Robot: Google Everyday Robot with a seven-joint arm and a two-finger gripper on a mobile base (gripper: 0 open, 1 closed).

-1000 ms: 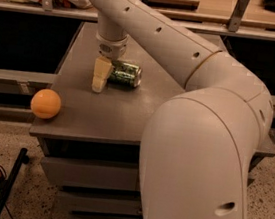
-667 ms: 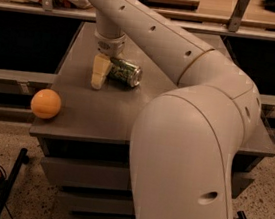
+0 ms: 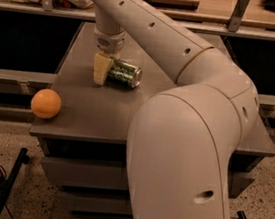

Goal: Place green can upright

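The green can (image 3: 124, 74) lies on its side on the grey table (image 3: 102, 112), its silver end facing right. My gripper (image 3: 102, 70) points down at the can's left end, its pale finger touching or just beside it. The second finger is hidden behind the first and the can.
An orange ball (image 3: 46, 103) sits near the table's front left corner. My large white arm (image 3: 184, 138) covers the table's right half. A shelf rail (image 3: 40, 8) with cloth on it runs behind the table. Black stand legs (image 3: 6, 185) are on the floor at left.
The arm's elbow has swung further left and forward. The gripper and the can stay in about the same place.
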